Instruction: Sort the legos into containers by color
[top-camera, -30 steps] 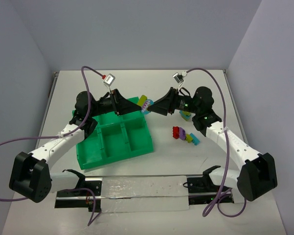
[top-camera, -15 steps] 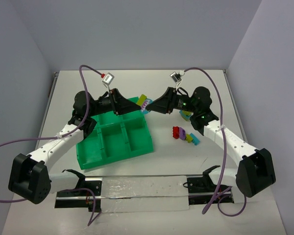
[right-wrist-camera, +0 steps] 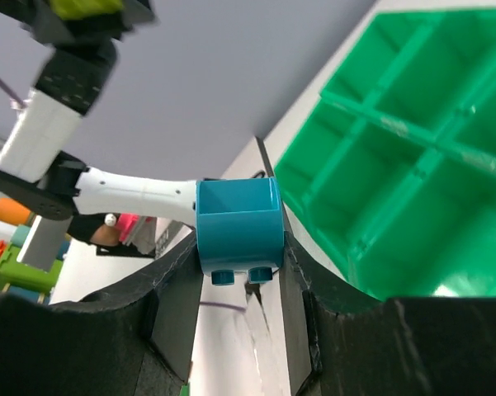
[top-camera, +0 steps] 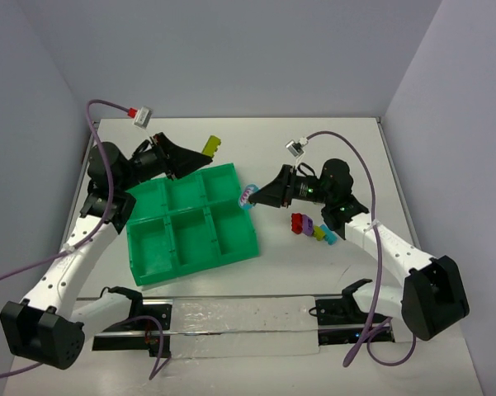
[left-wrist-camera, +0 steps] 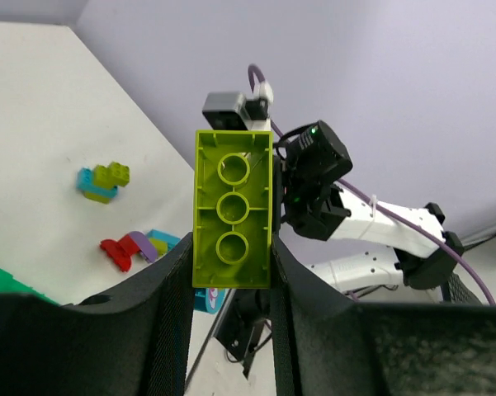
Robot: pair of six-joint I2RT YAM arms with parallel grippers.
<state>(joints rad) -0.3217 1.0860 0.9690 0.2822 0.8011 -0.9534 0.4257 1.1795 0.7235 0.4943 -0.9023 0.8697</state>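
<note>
My left gripper [top-camera: 201,152] is shut on a yellow-green lego [top-camera: 211,145] and holds it in the air beyond the green tray's [top-camera: 140,247] far edge. In the left wrist view the lego [left-wrist-camera: 233,210] stands between the jaws of the gripper [left-wrist-camera: 231,252], hollow underside toward the camera. My right gripper [top-camera: 252,198] is shut on a light blue lego [top-camera: 246,195] just off the tray's right wall. In the right wrist view this lego [right-wrist-camera: 238,227] sits between the jaws of the gripper [right-wrist-camera: 239,256], with the tray's [right-wrist-camera: 359,124] compartments behind it.
A small pile of red [top-camera: 297,223], purple, yellow-green and light blue legos [top-camera: 326,236] lies on the table right of the tray, under the right arm. A blue and yellow-green pair [left-wrist-camera: 103,181] lies farther back. A metal rail [top-camera: 231,318] runs along the near edge.
The two grippers met at the tray's far right corner with the yellow-green and blue legos together. They have pulled apart: the left swung back left with the yellow-green lego, the right kept the blue.
</note>
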